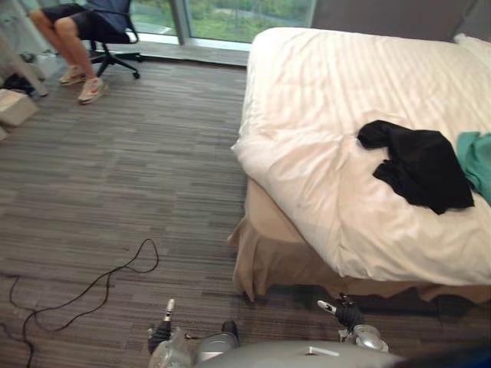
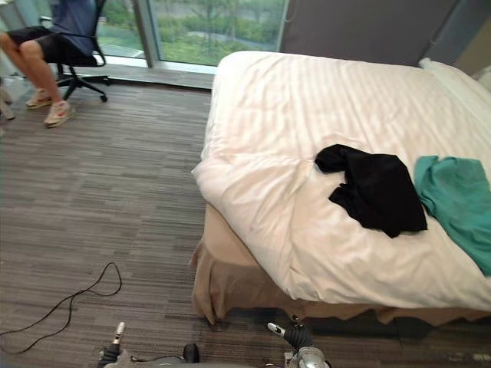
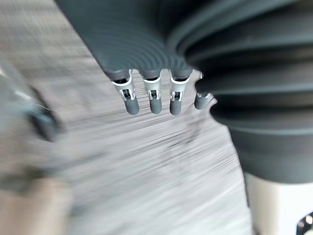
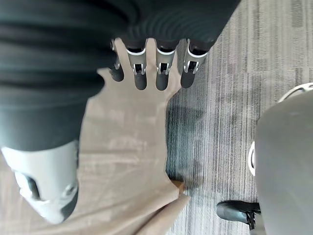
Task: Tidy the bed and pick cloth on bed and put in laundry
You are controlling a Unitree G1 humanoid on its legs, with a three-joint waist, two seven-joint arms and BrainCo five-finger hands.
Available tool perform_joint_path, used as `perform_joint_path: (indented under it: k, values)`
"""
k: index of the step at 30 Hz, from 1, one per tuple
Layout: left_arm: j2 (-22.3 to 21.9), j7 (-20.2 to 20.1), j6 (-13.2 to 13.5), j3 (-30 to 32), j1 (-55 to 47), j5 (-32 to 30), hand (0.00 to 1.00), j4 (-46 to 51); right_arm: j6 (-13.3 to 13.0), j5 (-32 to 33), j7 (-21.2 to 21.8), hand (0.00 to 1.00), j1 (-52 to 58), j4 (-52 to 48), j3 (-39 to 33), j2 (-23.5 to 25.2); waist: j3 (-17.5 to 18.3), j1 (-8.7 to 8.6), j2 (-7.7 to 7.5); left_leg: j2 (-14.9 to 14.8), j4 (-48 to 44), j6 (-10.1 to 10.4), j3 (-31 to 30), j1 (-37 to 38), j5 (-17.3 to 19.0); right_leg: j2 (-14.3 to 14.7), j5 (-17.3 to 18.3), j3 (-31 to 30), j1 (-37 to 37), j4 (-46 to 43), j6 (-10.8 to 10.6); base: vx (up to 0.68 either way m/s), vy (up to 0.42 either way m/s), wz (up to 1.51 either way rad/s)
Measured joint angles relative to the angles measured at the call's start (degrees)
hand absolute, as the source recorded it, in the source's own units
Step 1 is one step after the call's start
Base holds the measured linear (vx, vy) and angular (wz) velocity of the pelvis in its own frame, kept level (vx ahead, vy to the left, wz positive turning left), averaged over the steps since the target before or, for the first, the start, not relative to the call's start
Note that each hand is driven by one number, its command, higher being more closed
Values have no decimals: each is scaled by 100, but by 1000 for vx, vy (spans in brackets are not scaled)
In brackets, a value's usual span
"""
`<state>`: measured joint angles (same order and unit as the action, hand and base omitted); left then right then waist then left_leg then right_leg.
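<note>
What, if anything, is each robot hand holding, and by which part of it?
Nothing is held. The left hand and right hand are open and empty; the black cloth and green cloth lie on the bed.

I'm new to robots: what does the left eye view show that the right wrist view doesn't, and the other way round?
Left eye view: the bed's white duvet with a black cloth and a teal cloth lying on it, plus a person seated on an office chair by the window. Right wrist view: the right robot hand close up, fingers straight, holding nothing. Both: the beige bed skirt and the grey striped carpet.
</note>
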<state>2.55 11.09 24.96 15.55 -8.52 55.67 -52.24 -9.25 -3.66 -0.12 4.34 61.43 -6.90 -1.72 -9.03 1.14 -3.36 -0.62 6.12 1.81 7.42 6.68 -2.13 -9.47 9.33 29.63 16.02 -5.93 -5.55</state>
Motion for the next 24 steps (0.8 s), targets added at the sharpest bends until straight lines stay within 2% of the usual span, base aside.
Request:
perform_joint_path:
  k: [2, 3, 5, 6, 7, 9, 10, 11, 12, 15, 16, 18, 20, 21, 22, 23, 24]
  values:
    - [3, 15, 472, 218, -98, 7, 0, 762, 0, 1, 1, 0, 86, -152, 14, 10, 18, 79, 22, 18, 0, 17, 15, -78, 59, -24, 7, 138, 58, 108, 0, -10, -19, 5]
    - [-1, 29, 591, 263, -98, 0, 0, 939, -2, 5, 1, 0, 126, -214, 20, 9, 11, 105, 34, 26, 0, -30, 37, -88, 92, -36, 7, 139, 52, 134, -1, -17, -21, -12]
    - [13, 133, 1057, 310, -98, -18, 0, 1673, -35, 11, 4, 0, 272, -440, 53, 10, 21, 144, 55, 60, 0, -76, 133, -85, 135, -92, 12, 211, 56, 148, -10, 5, -3, -8]
    - [23, 200, 1171, 310, -89, -59, 0, 1884, -44, 12, 5, 0, 305, -475, 70, 15, 35, 142, 40, 68, -1, -87, 158, -85, 150, -109, 12, 227, 58, 136, -10, 26, 13, 5]
    - [46, 490, 1403, 319, -55, -356, 0, 2245, -54, 12, 7, 0, 363, -543, 95, 37, 56, 142, 1, 79, -1, -100, 187, -79, 175, -140, 9, 253, 58, 88, -9, 36, 17, 9]
    - [90, 768, 1669, 396, 4, -697, 0, 2750, -114, 19, 6, 0, 465, -608, 180, 71, 120, 144, -96, 84, -2, -119, 259, -46, 212, -188, 0, 245, 46, -23, -3, 103, 40, 6]
    - [145, 759, 1808, 492, 27, -722, 0, 3038, -133, 20, 6, 0, 507, -625, 256, 89, 150, 162, -117, 84, -3, -98, 271, 13, 227, -209, -21, 228, 48, -117, 24, 141, 42, -1]
    - [197, 755, 1869, 511, 25, -722, 0, 3145, -139, 20, 7, 0, 520, -627, 310, 90, 176, 161, -132, 81, -4, -102, 273, 43, 223, -211, -35, 206, 51, -158, 45, 197, 20, 7]
    - [364, 667, 1934, 492, 6, -794, 0, 3343, -159, 20, 26, 0, 649, -633, 388, 110, 294, 162, -226, 77, -6, -121, 226, 101, 212, -196, -85, 178, 43, -314, 125, 142, 6, 11]
    - [364, 662, 1952, 467, 22, -1114, 0, 3592, -249, 51, 47, 0, 708, -646, 403, 105, 305, 146, -231, 42, -33, -120, 239, 173, 209, -175, -213, 93, 17, -458, 247, 190, 18, 16]
    - [435, 897, 1861, 415, -40, -1771, 0, 3955, -300, 114, 52, 0, 740, -632, 409, 92, 312, 167, -218, 20, -46, -118, 328, 192, 208, -169, -307, 61, -5, -508, 232, 145, 12, 9]
    - [667, 1281, 1517, 501, 2, -2461, 0, 4648, -385, 123, 88, 0, 777, -610, 393, 40, 336, 178, -181, 2, -47, -115, 433, 199, 210, -161, -316, -118, -81, -577, 231, 158, -5, -2]
    - [1531, 1553, 467, 656, 425, -3469, 0, 5374, -565, 122, 116, 0, 843, -620, 324, -81, 451, 140, 12, -25, -48, -77, 560, 164, 236, -114, -296, -459, -153, -494, 231, 127, -61, -20]
    - [1750, 1554, 215, 712, 566, -3758, 0, 5421, -581, 119, 115, 0, 857, -616, 312, -133, 496, 136, 64, -26, -48, -74, 654, 155, 238, -102, -327, -556, -149, -430, 192, 99, -91, -47]
    - [2121, 1513, -243, 761, 815, -4273, 0, 5484, -590, 115, 103, 0, 919, -624, 284, -211, 628, 131, 186, -48, -48, -74, 866, 139, 238, -83, -384, -751, -173, -341, 98, 74, -100, -55]
    - [2416, 1402, -485, 750, 985, -4724, 0, 5517, -565, 95, 92, 0, 1000, -588, 283, -347, 722, 126, 311, -75, -47, -74, 1026, 144, 238, -65, -438, -885, -166, -266, 11, 61, -105, -52]
    - [2518, 1330, -556, 740, 1045, -4988, 0, 5524, -536, 94, 88, 0, 1044, -582, 257, -396, 754, 90, 367, -87, -47, -74, 1101, 152, 238, -69, -442, -949, -165, -251, 6, 50, -116, -40]
